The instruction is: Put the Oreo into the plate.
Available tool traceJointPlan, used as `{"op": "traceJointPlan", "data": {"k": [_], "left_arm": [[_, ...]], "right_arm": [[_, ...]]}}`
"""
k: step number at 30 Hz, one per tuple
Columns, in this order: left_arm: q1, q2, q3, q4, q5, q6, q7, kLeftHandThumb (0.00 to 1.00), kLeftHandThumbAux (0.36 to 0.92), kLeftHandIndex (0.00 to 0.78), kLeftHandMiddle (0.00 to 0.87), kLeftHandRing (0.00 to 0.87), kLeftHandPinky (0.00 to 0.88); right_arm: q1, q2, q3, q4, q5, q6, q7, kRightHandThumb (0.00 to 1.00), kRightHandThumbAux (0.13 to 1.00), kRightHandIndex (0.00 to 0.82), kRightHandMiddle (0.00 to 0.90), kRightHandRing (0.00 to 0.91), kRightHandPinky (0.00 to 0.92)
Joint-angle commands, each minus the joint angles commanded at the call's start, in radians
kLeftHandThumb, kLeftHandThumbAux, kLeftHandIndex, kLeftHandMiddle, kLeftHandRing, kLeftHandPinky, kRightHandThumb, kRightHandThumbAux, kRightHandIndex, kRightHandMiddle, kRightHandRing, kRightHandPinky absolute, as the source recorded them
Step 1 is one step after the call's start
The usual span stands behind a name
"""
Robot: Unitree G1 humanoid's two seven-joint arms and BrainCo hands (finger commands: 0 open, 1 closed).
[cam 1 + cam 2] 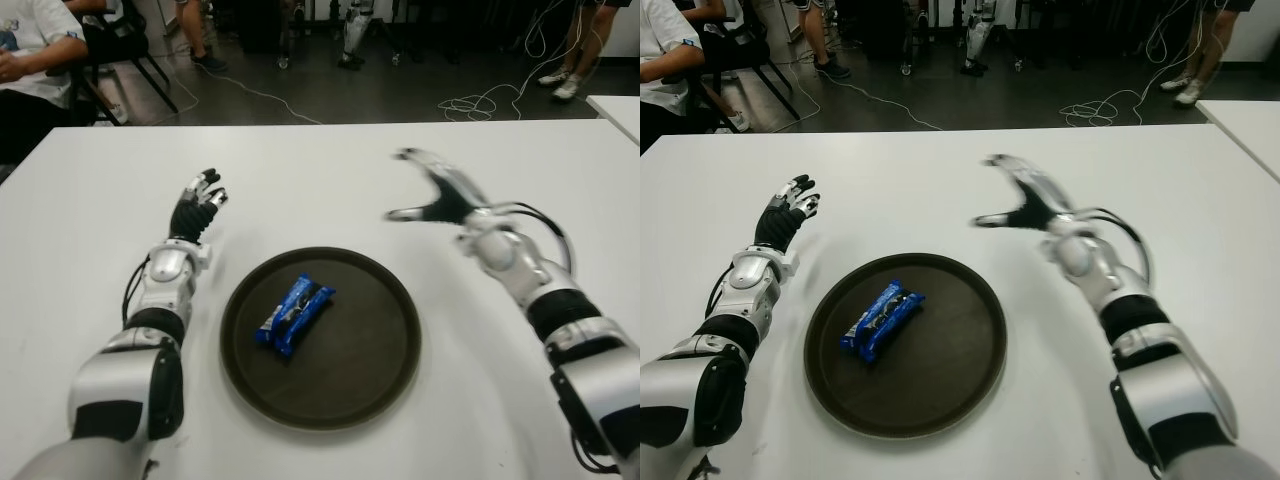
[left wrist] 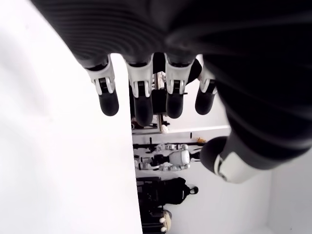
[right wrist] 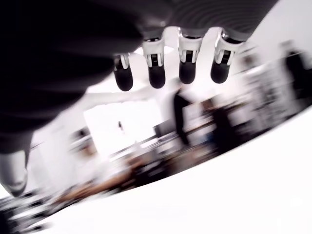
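Observation:
A blue Oreo packet (image 1: 293, 314) lies inside the dark round plate (image 1: 375, 345), left of its middle, on the white table. My right hand (image 1: 432, 192) hovers over the table beyond the plate's far right rim, fingers (image 3: 156, 77) spread and holding nothing. My left hand (image 1: 198, 208) shows to the left of the plate, fingers (image 2: 140, 108) relaxed and empty.
The white table (image 1: 320, 170) stretches far behind the plate. A second white table's corner (image 1: 618, 108) shows at the far right. Beyond the far edge are chairs, cables on the floor, and people's legs (image 1: 568, 60); a seated person (image 1: 30, 60) is at the far left.

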Motion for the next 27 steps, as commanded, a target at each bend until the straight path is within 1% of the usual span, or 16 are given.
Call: {"op": "traceJointPlan", "data": {"k": [2, 3, 4, 5, 6, 7, 8, 9, 10, 11, 12, 14, 17, 21, 23, 27], "left_arm": [[0.001, -0.003, 0.002, -0.002, -0.003, -0.005, -0.004, 0.083, 0.632, 0.051, 0.114, 0.098, 0.093], [0.001, -0.005, 0.004, -0.003, -0.006, -0.007, -0.007, 0.083, 0.632, 0.05, 0.113, 0.098, 0.093], [0.002, -0.006, 0.006, -0.004, -0.008, -0.009, -0.009, 0.086, 0.635, 0.05, 0.112, 0.098, 0.094], [0.001, -0.006, 0.007, -0.004, -0.01, -0.009, -0.009, 0.087, 0.636, 0.05, 0.111, 0.098, 0.094], [0.002, -0.008, 0.009, -0.004, -0.012, -0.01, -0.011, 0.089, 0.637, 0.049, 0.11, 0.098, 0.095], [0.002, -0.008, 0.011, -0.004, -0.014, -0.01, -0.012, 0.091, 0.637, 0.049, 0.11, 0.098, 0.097], [0.001, -0.009, 0.012, -0.004, -0.015, -0.011, -0.013, 0.092, 0.637, 0.049, 0.11, 0.098, 0.097], [0.002, -0.011, 0.014, -0.004, -0.017, -0.011, -0.016, 0.094, 0.637, 0.049, 0.109, 0.098, 0.098], [0.001, -0.012, 0.015, -0.004, -0.019, -0.011, -0.018, 0.095, 0.634, 0.049, 0.109, 0.099, 0.102], [0.001, -0.013, 0.016, -0.003, -0.019, -0.01, -0.018, 0.095, 0.633, 0.048, 0.109, 0.099, 0.103], [0.001, -0.014, 0.016, -0.003, -0.02, -0.009, -0.018, 0.095, 0.627, 0.048, 0.11, 0.101, 0.109], [0.001, -0.015, 0.016, -0.003, -0.019, -0.008, -0.017, 0.095, 0.621, 0.048, 0.11, 0.103, 0.114], [-0.002, -0.015, 0.016, 0.001, -0.019, 0.015, -0.014, 0.104, 0.601, 0.053, 0.116, 0.114, 0.13], [-0.006, -0.015, 0.014, 0.002, -0.018, 0.038, -0.014, 0.112, 0.583, 0.063, 0.131, 0.133, 0.15], [-0.008, -0.015, 0.012, 0.001, -0.017, 0.048, -0.015, 0.113, 0.584, 0.065, 0.134, 0.138, 0.156], [-0.009, -0.015, 0.008, -0.002, -0.014, 0.06, -0.016, 0.111, 0.589, 0.066, 0.138, 0.142, 0.159]], "right_arm": [[0.018, 0.003, -0.048, 0.025, 0.045, 0.019, -0.023, 0.0, 0.635, 0.066, 0.112, 0.132, 0.165], [0.021, 0.007, -0.07, 0.032, 0.068, 0.023, -0.029, 0.0, 0.648, 0.075, 0.123, 0.145, 0.176], [0.022, 0.01, -0.085, 0.038, 0.083, 0.025, -0.033, 0.007, 0.675, 0.103, 0.15, 0.172, 0.2], [0.021, 0.012, -0.091, 0.041, 0.089, 0.024, -0.035, 0.009, 0.684, 0.114, 0.159, 0.182, 0.209], [0.017, 0.018, -0.115, 0.045, 0.116, 0.025, -0.024, 0.013, 0.698, 0.128, 0.173, 0.196, 0.221], [0.013, 0.022, -0.131, 0.047, 0.134, 0.025, -0.015, 0.025, 0.713, 0.156, 0.194, 0.216, 0.24], [0.011, 0.024, -0.142, 0.049, 0.146, 0.025, -0.008, 0.029, 0.718, 0.166, 0.202, 0.223, 0.247], [-0.001, 0.039, -0.223, 0.048, 0.237, 0.031, 0.051, 0.035, 0.726, 0.18, 0.212, 0.233, 0.257], [-0.011, 0.049, -0.281, 0.048, 0.301, 0.035, 0.094, 0.052, 0.724, 0.206, 0.238, 0.255, 0.271], [-0.021, 0.061, -0.342, 0.047, 0.37, 0.042, 0.137, 0.059, 0.723, 0.215, 0.247, 0.263, 0.276], [-0.027, 0.068, -0.38, 0.046, 0.413, 0.047, 0.164, 0.058, 0.719, 0.236, 0.27, 0.28, 0.281], [-0.03, 0.071, -0.403, 0.045, 0.438, 0.05, 0.183, 0.057, 0.715, 0.253, 0.289, 0.295, 0.285], [-0.023, 0.086, -0.434, 0.045, 0.471, 0.056, 0.191, 0.033, 0.703, 0.261, 0.31, 0.312, 0.271], [-0.017, 0.09, -0.44, 0.048, 0.47, 0.073, 0.197, 0.006, 0.687, 0.244, 0.306, 0.305, 0.239], [-0.016, 0.091, -0.441, 0.05, 0.469, 0.084, 0.201, 0.003, 0.68, 0.238, 0.301, 0.301, 0.243], [-0.017, 0.095, -0.447, 0.057, 0.465, 0.107, 0.206, 0.0, 0.665, 0.233, 0.298, 0.307, 0.291]]}}
